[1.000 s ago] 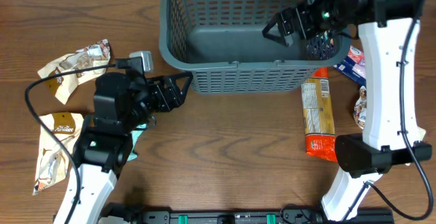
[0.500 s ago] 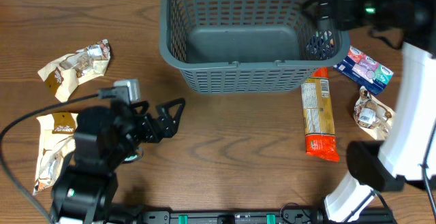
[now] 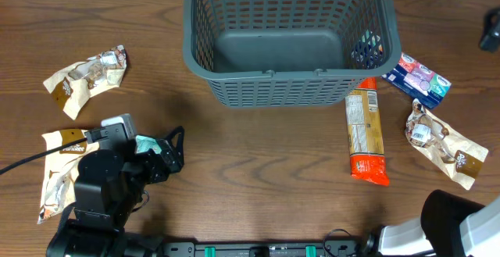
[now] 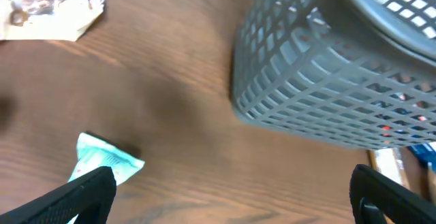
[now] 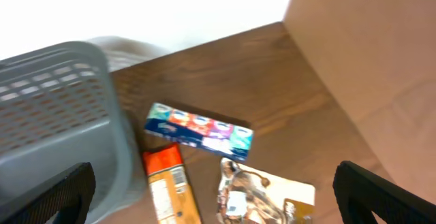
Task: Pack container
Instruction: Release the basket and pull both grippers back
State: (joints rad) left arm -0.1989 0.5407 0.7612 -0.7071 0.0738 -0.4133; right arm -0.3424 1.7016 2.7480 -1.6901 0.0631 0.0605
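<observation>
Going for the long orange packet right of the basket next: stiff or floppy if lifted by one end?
The orange packet lies flat and straight, so it probably keeps its shape well, though one end may sag. Its smooth wrapper looks slippery; a mid-length grip seems safer. Flat and thin, it should slide rather than roll.

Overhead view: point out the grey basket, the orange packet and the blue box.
grey basket (image 3: 269,74), overhead view, near rim
orange packet (image 3: 366,132), overhead view, middle of its label
blue box (image 3: 420,77), overhead view, centre of top face
</observation>
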